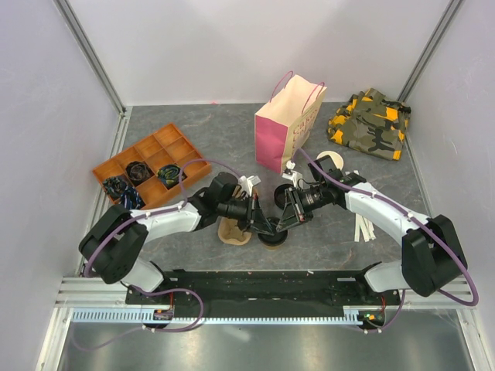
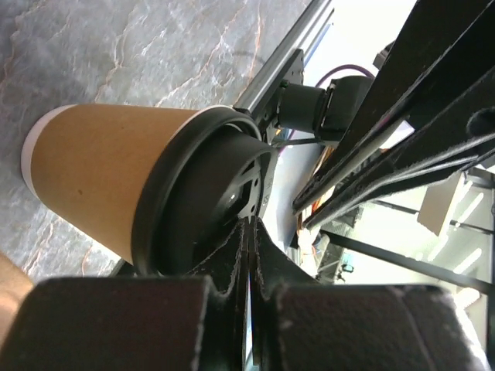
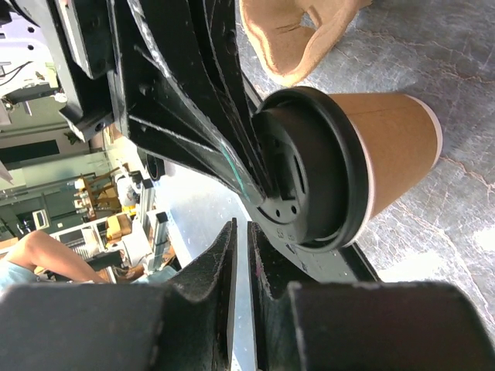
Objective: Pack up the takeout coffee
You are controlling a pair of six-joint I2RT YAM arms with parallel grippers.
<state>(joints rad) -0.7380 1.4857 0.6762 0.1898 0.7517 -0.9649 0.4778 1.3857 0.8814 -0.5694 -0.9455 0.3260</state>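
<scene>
Two grippers meet on the lidded cup in front of the bag

The takeout coffee (image 1: 272, 234) stands on the surface (image 1: 193, 131) on the arm-base side of the pink paper bag (image 1: 282, 131), apart from it. A tan cardboard piece (image 1: 232, 233) lies just beside the cup. The cup is upright, long axis vertical, black lid (image 2: 209, 201) up and narrow base down. The left gripper (image 2: 247, 226) has its fingers pressed together, tips on the lid's top. The right gripper (image 3: 241, 229) shows only a thin slit, and I cannot tell whether it nips the lid's edge. This looks like seating the lid. Push straight down along the cup's axis and evenly, since a sideways shove could tip it.
</scene>
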